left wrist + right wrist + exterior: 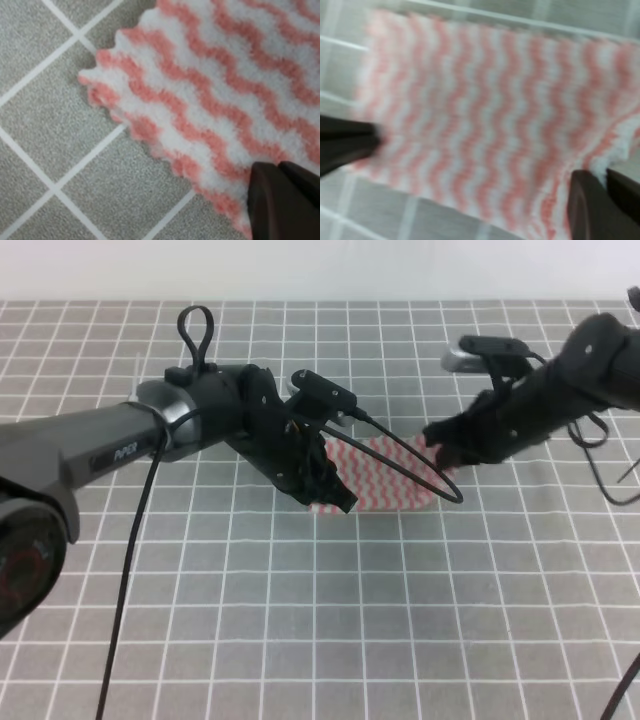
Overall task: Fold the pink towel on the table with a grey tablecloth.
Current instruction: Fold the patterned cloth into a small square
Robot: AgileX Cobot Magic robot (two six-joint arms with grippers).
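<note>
Towel: pink towel on the table, pinched by left gripper and right gripper.
Progress: fold seemingly underway, unfinished.

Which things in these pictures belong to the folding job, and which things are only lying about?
Belongs to the job:
pink towel
table with a grey tablecloth
left claw
right claw

Only lying about:
nothing else is visible, apart from the arms' own black cables

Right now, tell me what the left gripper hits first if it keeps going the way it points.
Probably the pink-and-white wavy-striped towel: the left gripper angles down at its near edge, grey gridded tablecloth directly beneath.
</note>
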